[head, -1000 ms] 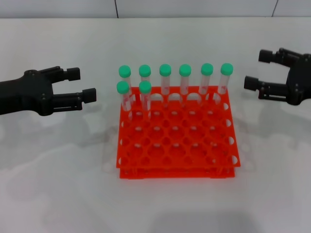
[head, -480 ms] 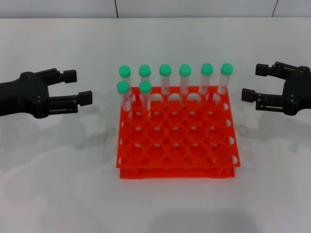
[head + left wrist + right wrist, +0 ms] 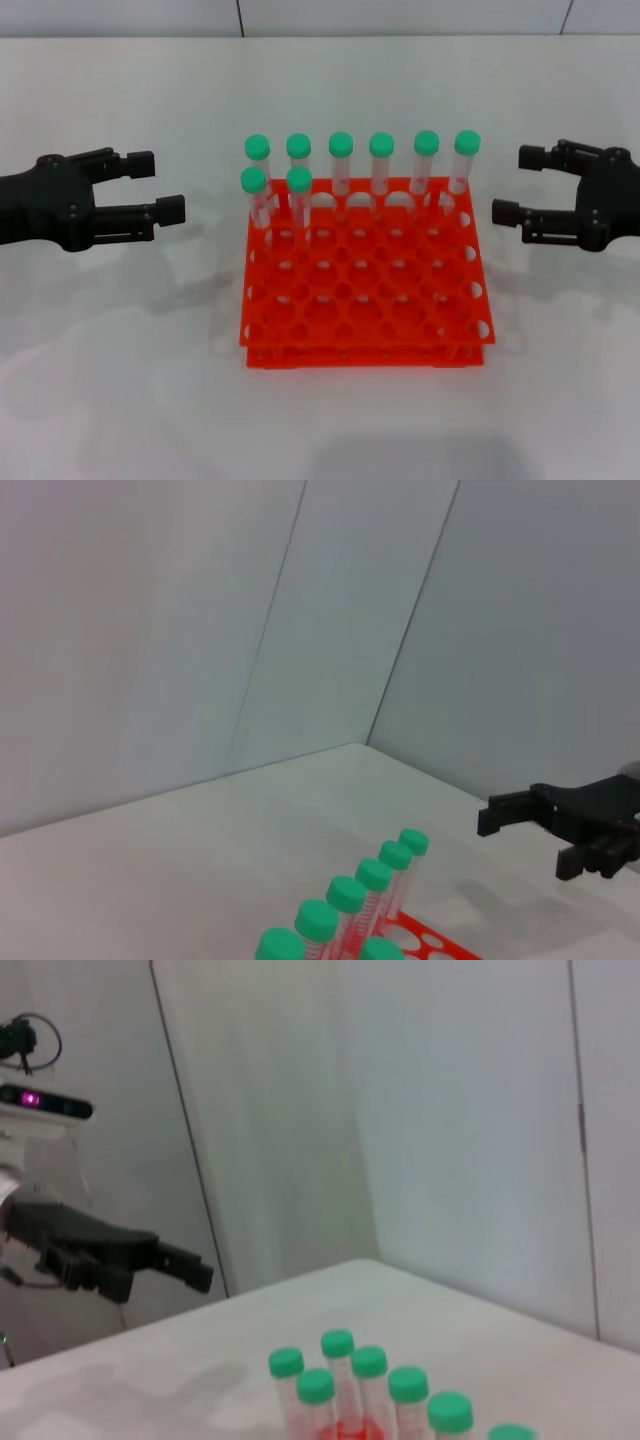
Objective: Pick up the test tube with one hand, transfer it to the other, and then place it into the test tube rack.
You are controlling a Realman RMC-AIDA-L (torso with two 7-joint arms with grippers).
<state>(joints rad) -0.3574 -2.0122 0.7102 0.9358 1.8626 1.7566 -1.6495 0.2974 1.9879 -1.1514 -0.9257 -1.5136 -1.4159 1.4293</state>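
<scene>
Flanking the rack (image 3: 365, 275) on the white desk (image 3: 120, 380), both pincers hang with fingers spread wide and nothing between them. Left pincer (image 3: 165, 186) sits off the rack's left side, its fingertips aimed toward the tubes, well apart from them. Right pincer (image 3: 518, 184) sits off the rack's right side, its tips aimed back at the rack, nearer to it than the left one is, yet touching nothing.

Between the two pincers the orange rack rests flat on the desk. Eight green-capped tubes stand upright in its holes: six in the back row (image 3: 360, 160), and two in the second row at the end closer to the left pincer. Of those two, the tube (image 3: 299, 205) second from that end stands just beside its neighbour (image 3: 254, 205). Which tube was the one handled cannot be told.

From the left wrist view the right pincer (image 3: 540, 835) shows beyond the tube caps; from the right wrist view the left pincer (image 3: 170, 1260) shows likewise
</scene>
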